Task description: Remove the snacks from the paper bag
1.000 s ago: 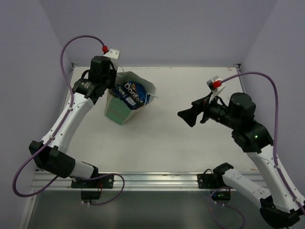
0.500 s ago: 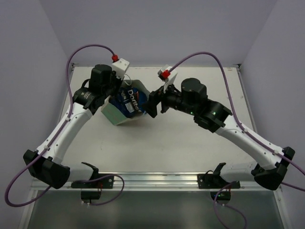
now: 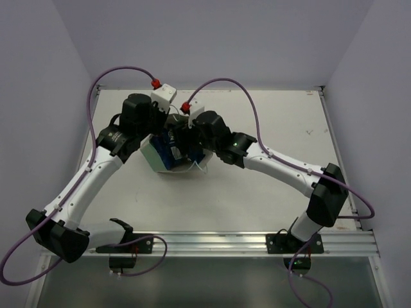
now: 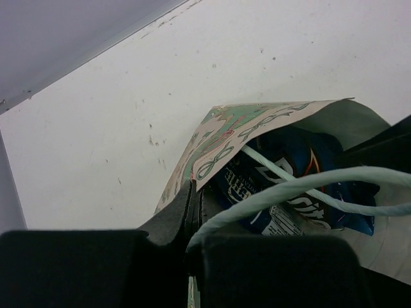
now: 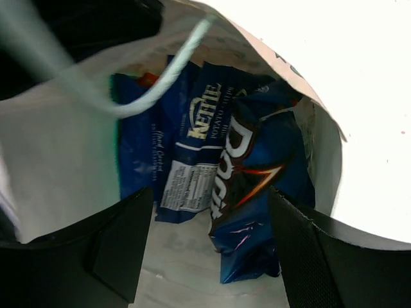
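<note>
The mint-green paper bag (image 3: 153,156) stands tilted at the left of the table. My left gripper (image 3: 158,126) is shut on its upper rim (image 4: 212,154), pinched between the two pads, with a white string handle (image 4: 292,186) looped over them. My right gripper (image 3: 184,142) is open inside the bag's mouth, its fingers (image 5: 122,247) either side of the snacks. The dark blue Doritos packet (image 5: 260,192) lies closest, between the jaws but not touched. A blue chip bag (image 5: 196,144) lies behind it, with another blue packet (image 5: 138,154) to its left. The other snacks are hidden.
The bag's cream inner wall (image 5: 58,147) and a string handle (image 5: 176,67) crowd my right gripper. Both wrists and their purple cables meet over the bag (image 3: 176,106). The purple walls close the table (image 3: 270,122) at the back and sides.
My right arm has swung from the table's right side across to the bag, and its open gripper has gone into the mouth. My left gripper has kept hold of the rim, shifting slightly right.
</note>
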`<state>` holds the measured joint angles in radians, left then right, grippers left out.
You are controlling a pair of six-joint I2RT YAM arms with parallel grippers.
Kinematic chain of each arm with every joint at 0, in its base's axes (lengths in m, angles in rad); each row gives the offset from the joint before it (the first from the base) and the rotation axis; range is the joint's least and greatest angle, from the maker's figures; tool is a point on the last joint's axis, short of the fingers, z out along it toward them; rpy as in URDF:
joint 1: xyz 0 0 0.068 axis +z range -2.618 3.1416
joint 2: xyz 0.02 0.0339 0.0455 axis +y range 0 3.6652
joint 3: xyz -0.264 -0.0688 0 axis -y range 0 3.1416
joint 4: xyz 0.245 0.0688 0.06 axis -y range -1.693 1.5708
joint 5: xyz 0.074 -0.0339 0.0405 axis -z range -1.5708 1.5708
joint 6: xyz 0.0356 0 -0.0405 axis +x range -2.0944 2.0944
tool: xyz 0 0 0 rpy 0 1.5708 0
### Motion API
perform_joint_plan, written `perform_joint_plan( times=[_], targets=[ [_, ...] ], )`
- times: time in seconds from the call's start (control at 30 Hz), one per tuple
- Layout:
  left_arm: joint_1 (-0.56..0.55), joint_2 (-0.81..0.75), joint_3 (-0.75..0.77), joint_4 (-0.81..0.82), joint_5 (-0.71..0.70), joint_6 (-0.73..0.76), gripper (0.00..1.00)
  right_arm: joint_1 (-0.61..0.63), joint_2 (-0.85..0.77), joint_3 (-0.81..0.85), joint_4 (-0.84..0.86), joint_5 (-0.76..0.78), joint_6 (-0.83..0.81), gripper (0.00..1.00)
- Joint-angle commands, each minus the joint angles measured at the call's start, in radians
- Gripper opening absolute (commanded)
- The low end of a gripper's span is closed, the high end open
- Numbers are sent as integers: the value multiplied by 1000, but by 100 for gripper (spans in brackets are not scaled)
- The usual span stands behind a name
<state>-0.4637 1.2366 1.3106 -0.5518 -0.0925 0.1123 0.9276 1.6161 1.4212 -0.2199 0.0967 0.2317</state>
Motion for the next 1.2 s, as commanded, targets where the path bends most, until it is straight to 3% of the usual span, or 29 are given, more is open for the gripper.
perform_joint_plan(
  times=[0.0,0.3,0.43,0.47,0.5,0.6,0.63,0.73,0.87,1.17],
  targets=[
    [-23,-42,1,56,34,-52,0,1,22,41,48,84,30,74],
    [-38,-75,-8,35,28,-80,0,-4,120,30,47,230,64,73],
    [-39,-89,-25,24,31,-91,0,-4,140,19,47,271,72,66],
    [-39,-92,-30,23,33,-94,0,-4,143,19,48,279,70,62],
    [-39,-97,-33,20,36,-95,0,-4,149,21,47,287,67,51],
    [-41,-103,-48,18,30,-102,0,-3,136,21,66,279,49,30],
    [-41,-104,-51,18,24,-102,0,-4,124,15,74,250,44,17],
    [-41,-101,-56,16,-3,-140,0,-3,61,18,102,190,8,0],
    [-39,-80,-40,13,-41,-168,0,-3,-8,62,111,54,-37,0],
    [-39,-43,18,4,-142,-200,0,-1,-84,212,22,-38,-81,0]
  ],
)
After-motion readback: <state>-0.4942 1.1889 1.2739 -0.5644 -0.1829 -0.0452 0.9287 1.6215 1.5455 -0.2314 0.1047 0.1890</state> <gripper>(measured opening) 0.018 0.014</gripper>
